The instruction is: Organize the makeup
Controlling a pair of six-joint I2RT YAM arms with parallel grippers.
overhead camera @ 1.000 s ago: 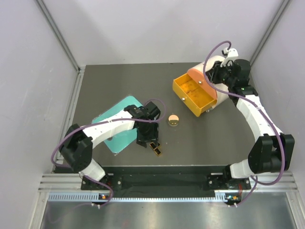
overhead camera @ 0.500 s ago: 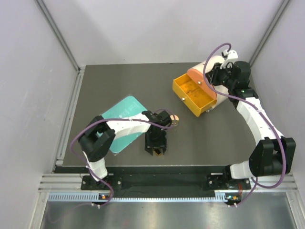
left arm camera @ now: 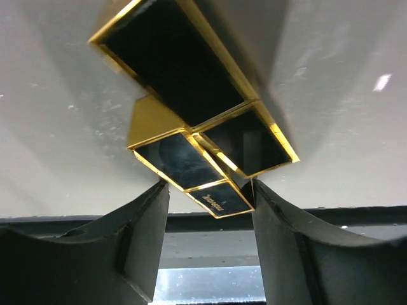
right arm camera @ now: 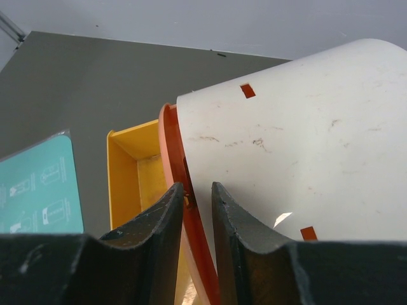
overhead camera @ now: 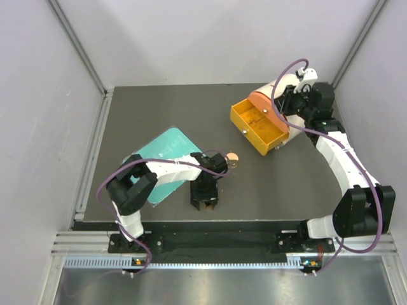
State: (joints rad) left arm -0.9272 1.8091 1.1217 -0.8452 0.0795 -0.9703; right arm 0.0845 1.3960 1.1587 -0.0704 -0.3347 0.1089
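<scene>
A black palette with gold edges (left arm camera: 184, 162) lies open on the grey table. My left gripper (overhead camera: 205, 202) hangs over it and hides it in the top view. In the left wrist view my left gripper (left arm camera: 206, 187) is open, with its fingers on either side of the palette's near end. The round gold compact (overhead camera: 233, 158) lies just right of the left wrist, partly hidden by a cable. My right gripper (overhead camera: 287, 105) sits at the white drum (overhead camera: 283, 86). In the right wrist view the right gripper (right arm camera: 197, 190) is part open over the drum's orange rim (right arm camera: 175, 159). No peach-pink tubes are in view.
The yellow drawer (overhead camera: 257, 127) stands pulled out of the drum toward the table's middle, and it also shows in the right wrist view (right arm camera: 127, 184). The flat teal tray (overhead camera: 159, 159) lies under the left forearm. The table's front edge is just below the left gripper.
My left gripper came down above the palette and now sits low over it. The right arm has hardly moved.
</scene>
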